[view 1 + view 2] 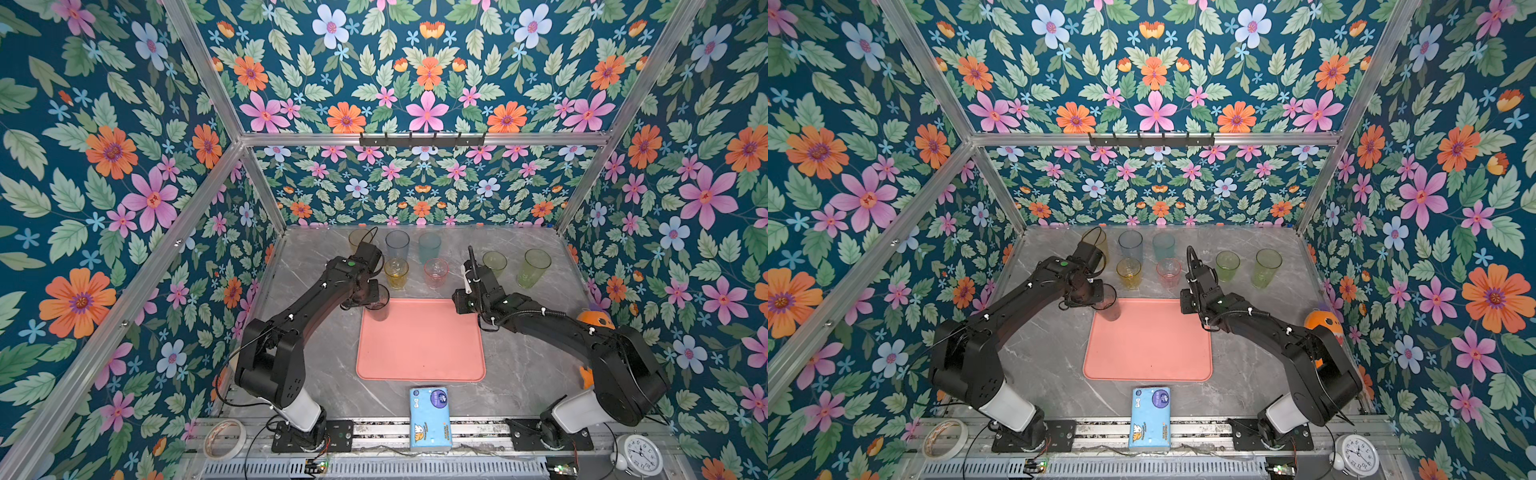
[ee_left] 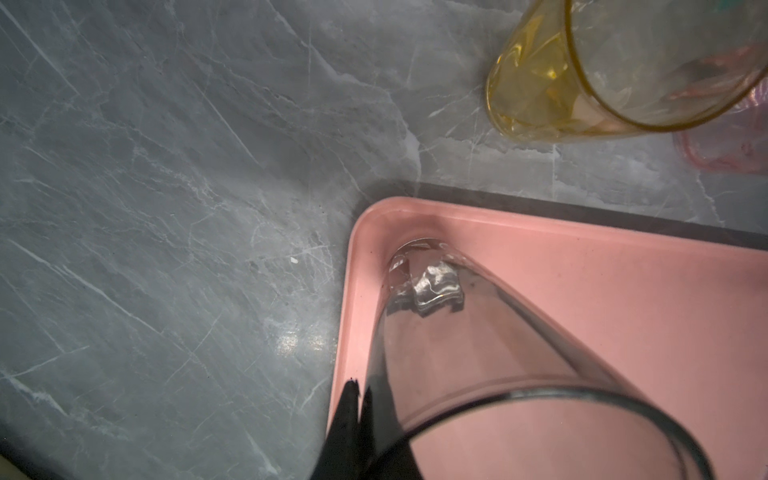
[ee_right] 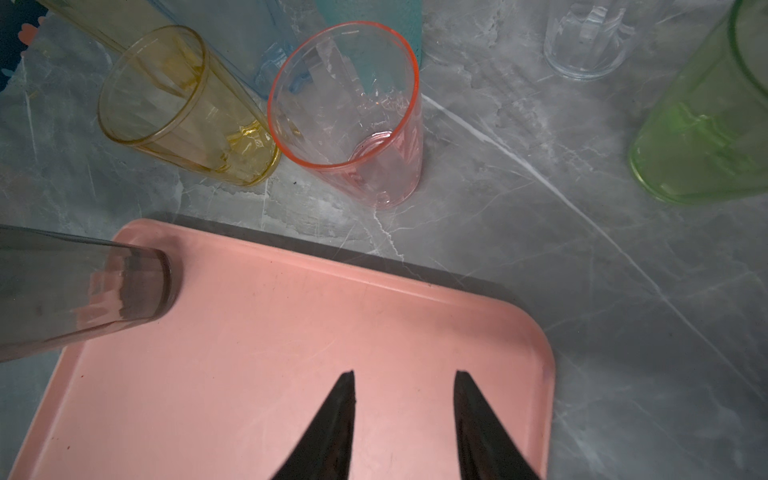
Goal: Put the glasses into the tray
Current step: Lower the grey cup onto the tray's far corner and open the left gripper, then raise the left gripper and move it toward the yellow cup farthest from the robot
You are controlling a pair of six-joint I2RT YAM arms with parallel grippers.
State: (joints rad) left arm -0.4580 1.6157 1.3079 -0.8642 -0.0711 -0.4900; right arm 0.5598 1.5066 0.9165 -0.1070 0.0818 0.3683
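- Smoky grey glass stood upright in the tray's far corner on the left arm's side, base just inside the rim. Couldn't tell if it was touching the tray floor.
- Left gripper pinched its wall at the lip, jaws pressed tight.
- Right gripper hung empty over the tray's other far corner, jaws spread.
- Other glasses, incl. yellow glass and pink glass, stood beyond the tray's far edge.
- Risk: the base was so near the rim that a release could land it on the slope and tip it. The one-sided lip pinch could also drag it over on opening.
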